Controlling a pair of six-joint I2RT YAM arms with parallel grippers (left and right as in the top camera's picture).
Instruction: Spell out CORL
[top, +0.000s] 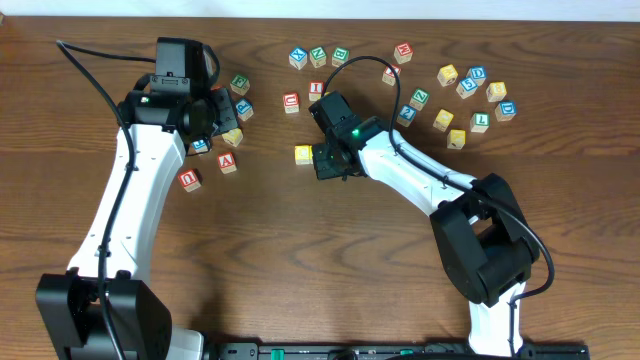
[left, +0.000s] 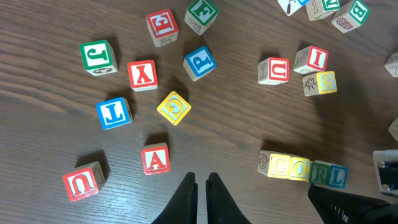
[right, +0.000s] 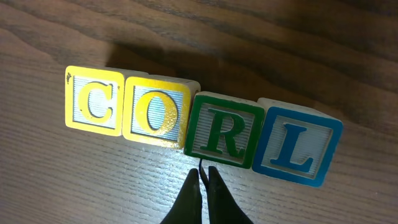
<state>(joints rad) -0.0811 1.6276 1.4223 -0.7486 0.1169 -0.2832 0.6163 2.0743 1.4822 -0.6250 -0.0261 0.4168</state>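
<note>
Word row: four wooden blocks are sitting side by side on the desk (top: 300, 260), touching, and reading C, O, R, L from left to right in the right wrist view.
C block (right: 94, 101): is showing a yellow frame and a yellow letter.
O block (right: 157, 112): is showing the same yellow, with light glaring on its face.
R block (right: 224, 130): is showing a green frame and letter.
L block (right: 297, 147): is showing a blue frame and letter.
Place: the row is lying near the middle of the desk, mostly under the right arm.
Right claw (right: 203, 175): is hanging just beside the R block, narrow, holding nothing.
Left claw (left: 202, 178): is hovering narrow, holding nothing, near a red A block (left: 155, 159), well apart from the row.
</note>
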